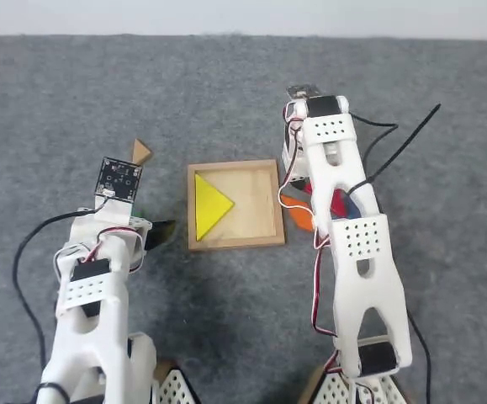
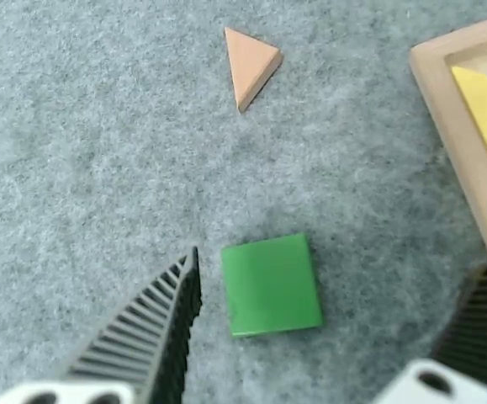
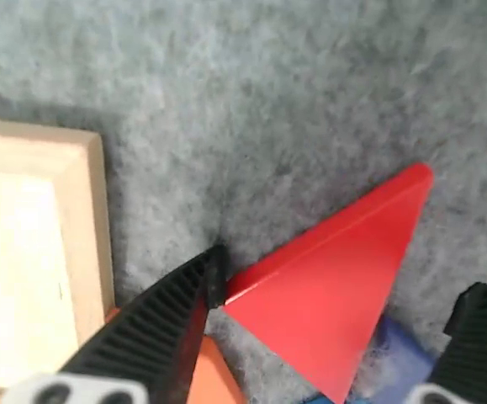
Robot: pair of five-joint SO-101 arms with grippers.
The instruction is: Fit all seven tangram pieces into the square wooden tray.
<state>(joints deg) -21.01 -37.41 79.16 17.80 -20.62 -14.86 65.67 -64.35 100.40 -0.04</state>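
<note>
Yellow triangle (image 1: 209,204) in wooden tray (image 1: 231,166)

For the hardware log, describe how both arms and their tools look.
Both the left arm and right arm are white plastic links with rows of small perforations, black servo motors and red, white and black wires. Black cables trail off each. The left tool and right tool have black ribbed fingers. A black circuit board sits on the left wrist.

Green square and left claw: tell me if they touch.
Apart. The left wrist view shows carpet between the green square and both fingers of the left claw.
</note>
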